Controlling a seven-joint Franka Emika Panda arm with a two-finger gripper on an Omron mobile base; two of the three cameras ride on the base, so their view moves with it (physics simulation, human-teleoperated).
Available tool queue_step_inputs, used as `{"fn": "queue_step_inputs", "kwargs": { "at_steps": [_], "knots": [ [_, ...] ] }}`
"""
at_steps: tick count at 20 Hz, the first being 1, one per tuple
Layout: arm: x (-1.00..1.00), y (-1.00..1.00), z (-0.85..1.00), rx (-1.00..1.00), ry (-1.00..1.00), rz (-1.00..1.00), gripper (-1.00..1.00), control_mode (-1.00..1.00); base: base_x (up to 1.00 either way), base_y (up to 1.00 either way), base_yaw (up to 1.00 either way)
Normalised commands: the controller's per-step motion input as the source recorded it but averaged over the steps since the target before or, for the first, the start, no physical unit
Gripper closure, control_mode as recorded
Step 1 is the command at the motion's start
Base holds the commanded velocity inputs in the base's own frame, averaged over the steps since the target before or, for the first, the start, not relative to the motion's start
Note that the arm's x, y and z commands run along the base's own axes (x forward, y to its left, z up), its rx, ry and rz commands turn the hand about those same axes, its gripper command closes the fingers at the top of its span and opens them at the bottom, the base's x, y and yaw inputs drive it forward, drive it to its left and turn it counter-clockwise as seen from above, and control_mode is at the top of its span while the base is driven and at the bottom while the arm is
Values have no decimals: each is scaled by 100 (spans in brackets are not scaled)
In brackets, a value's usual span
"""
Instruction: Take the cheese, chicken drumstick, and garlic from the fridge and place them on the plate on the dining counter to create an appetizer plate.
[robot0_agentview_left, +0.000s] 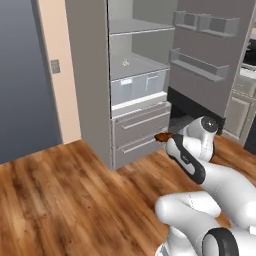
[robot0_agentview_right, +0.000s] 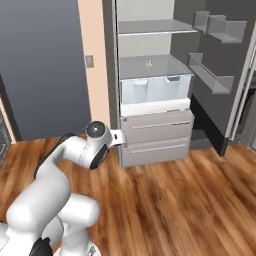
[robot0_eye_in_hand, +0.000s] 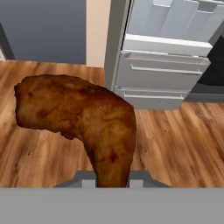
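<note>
Fridge (robot0_agentview_right: 150, 75) open behind; pincer (robot0_eye_in_hand: 111, 181) grasping chicken drumstick (robot0_eye_in_hand: 83, 118), close-up in hand view.

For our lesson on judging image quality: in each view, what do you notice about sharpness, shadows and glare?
Left base view: soft and slightly blurred, no hard shadows on the wood floor. Right base view: flat, even light, no glare on the fridge drawers. Hand view: the chicken drumstick, clamped in the pincer, looms large and close; its texture is smeared, and the fridge behind is soft.
</note>
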Motion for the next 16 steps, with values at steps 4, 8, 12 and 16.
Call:
{"fn": "queue_step_inputs", "kwargs": {
  "at_steps": [4, 8, 12, 16],
  "knots": [
    [0, 0, 0, 0, 0, 0, 100, 100, -100, 0, 0],
    [0, 0, 0, 0, 0, 0, 100, 100, -100, -5, 0],
    [0, 0, 0, 0, 0, 0, 100, 100, -100, -12, 0],
    [0, 0, 0, 0, 0, 0, 100, 100, -100, -16, 0]
  ]
}}
